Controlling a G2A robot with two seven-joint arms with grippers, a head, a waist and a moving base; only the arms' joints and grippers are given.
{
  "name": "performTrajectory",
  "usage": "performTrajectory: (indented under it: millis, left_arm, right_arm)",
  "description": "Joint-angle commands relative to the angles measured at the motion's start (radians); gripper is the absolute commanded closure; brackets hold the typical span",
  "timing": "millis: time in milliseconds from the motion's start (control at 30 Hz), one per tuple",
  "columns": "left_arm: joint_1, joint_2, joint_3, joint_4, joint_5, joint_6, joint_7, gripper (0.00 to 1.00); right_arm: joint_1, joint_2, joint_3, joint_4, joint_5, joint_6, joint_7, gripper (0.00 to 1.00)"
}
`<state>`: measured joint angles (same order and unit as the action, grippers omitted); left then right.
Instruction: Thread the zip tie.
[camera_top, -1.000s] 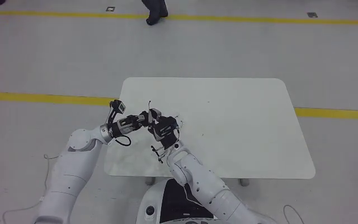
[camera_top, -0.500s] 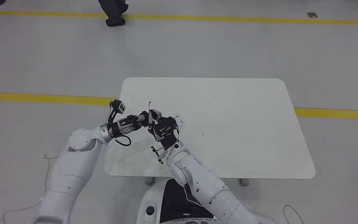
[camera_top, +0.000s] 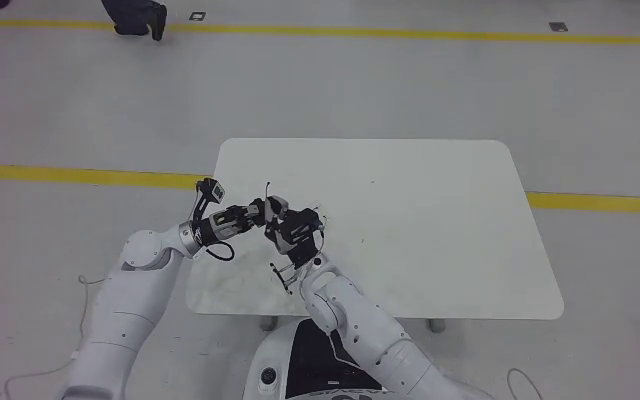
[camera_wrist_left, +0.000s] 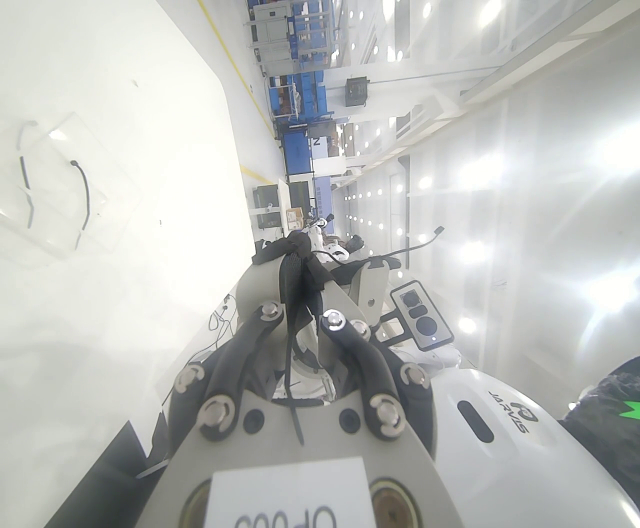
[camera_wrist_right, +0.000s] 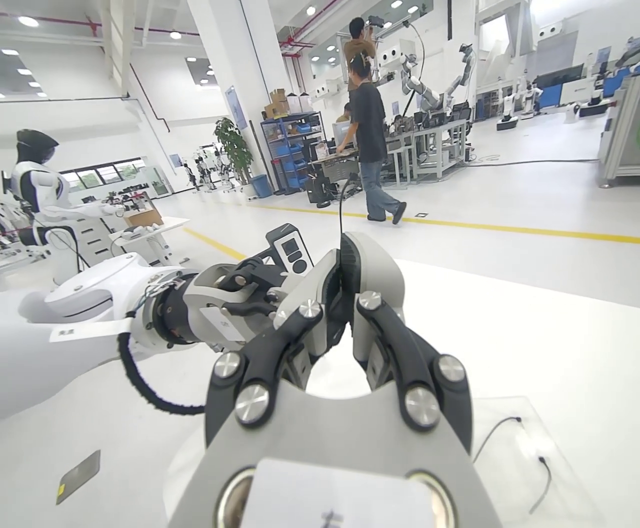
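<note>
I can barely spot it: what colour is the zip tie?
Black; the zip tie shows best in the right wrist view.

Left hand (camera_wrist_left: 300, 270), right hand (camera_wrist_right: 343, 260) clamped, tips close together.

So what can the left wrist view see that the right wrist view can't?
Left wrist view: the zip tie running back between the left hand's shut fingers. Right wrist view: the tie's thin tail poking up above the shut right hand. Both: the clear sheet with spare ties lying on the table.
</note>
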<state>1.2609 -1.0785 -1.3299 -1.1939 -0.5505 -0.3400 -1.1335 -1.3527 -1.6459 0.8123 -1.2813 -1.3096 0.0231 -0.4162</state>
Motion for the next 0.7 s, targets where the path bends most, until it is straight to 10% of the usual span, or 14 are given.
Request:
performTrajectory:
  millis: [0,667]
  left_arm:
    - [0.000,0.000,0.000,0.000,0.000,0.000,0.000,1.00]
    - [0.000,0.000,0.000,0.000,0.000,0.000,0.000,1.00]
  right_arm:
    - [0.000,0.000,0.000,0.000,0.001,-0.003,0.003,1.00]
    - [-0.008,-0.002,0.005,-0.003,0.007,0.022,0.001,1.00]
